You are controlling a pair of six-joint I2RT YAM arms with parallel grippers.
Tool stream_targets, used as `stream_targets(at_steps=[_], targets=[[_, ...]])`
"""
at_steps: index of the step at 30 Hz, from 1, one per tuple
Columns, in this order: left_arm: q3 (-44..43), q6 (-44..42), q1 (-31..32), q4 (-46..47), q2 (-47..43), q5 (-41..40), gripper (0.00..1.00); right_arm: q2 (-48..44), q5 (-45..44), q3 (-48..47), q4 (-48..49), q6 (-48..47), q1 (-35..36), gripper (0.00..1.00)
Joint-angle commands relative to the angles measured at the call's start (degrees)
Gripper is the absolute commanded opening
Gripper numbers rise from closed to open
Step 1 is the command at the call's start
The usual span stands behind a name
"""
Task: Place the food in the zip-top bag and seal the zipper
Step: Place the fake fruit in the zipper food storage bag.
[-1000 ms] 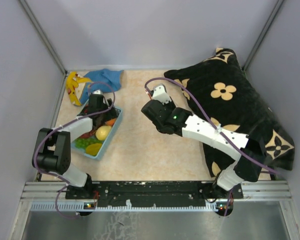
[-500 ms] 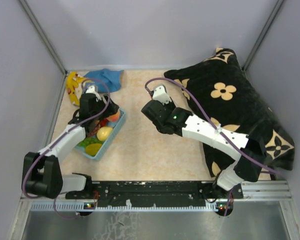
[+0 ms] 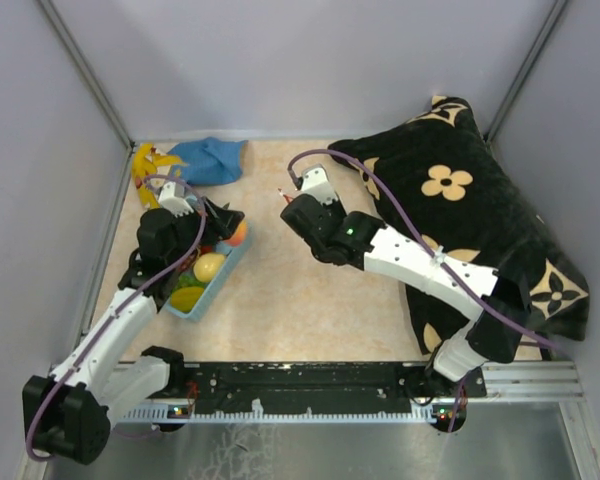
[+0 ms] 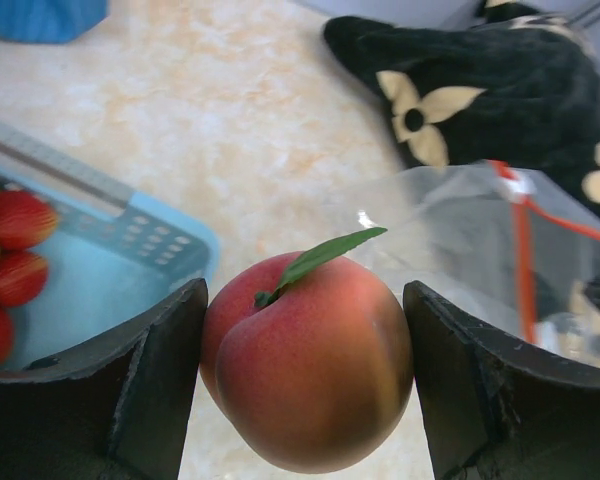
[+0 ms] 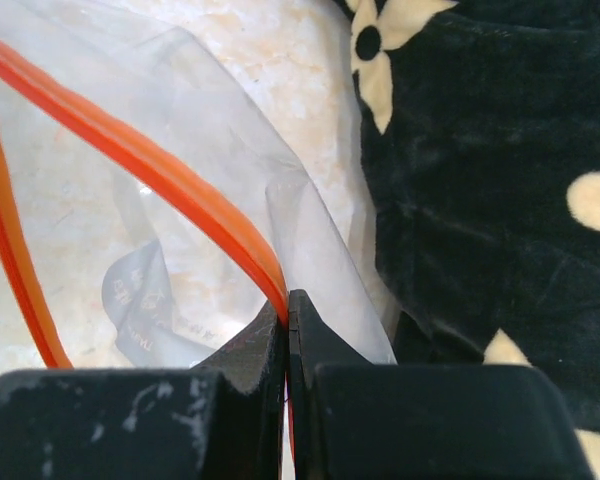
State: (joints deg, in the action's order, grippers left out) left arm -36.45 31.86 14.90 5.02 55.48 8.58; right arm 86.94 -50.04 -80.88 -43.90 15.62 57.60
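Beige table carries basket, cloth, banana, black blanket

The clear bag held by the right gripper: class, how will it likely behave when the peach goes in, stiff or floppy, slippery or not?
Probably floppy: the bag is thin, creased film, held where the right gripper pinches its orange strip. Likely light, so the peach may drag it down. Its glossy surface looks slippery.
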Motion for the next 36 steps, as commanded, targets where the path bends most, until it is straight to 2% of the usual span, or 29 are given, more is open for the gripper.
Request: stream_targets(at_steps=[1,4,10,17,26,36], targets=[[1.8,4.4,1.9,5.9,-4.5,5.3,0.39,1.3,2.5,-4.2,1.8,1.8,0.5,0.00],[3.4,6.8,4.0,8.7,-6.7,6.3,0.39,1.8,4.1,-5.3,1.9,2.2,0.5,0.00],[3.9,7.7,10.4,12.4,-8.5,2.5,0.39,2.3,7.0,-6.2,2.1,2.9,0.6,0.00],[6.7,12.0,16.3,23.1,-7.3,-0.8,0.38,2.4,11.0,-6.7,2.7,4.0,0.7,0.00],[13.1,13.9,25.4,43.4,-1.6,-16.6,0.35,1.7,17.2,-7.1,4.0,6.2,0.8,0.00],[15.4,3.3,34.1,54.8,4.4,-31.5,0.34,0.3,22.5,-6.2,5.6,7.3,0.8,0.00]])
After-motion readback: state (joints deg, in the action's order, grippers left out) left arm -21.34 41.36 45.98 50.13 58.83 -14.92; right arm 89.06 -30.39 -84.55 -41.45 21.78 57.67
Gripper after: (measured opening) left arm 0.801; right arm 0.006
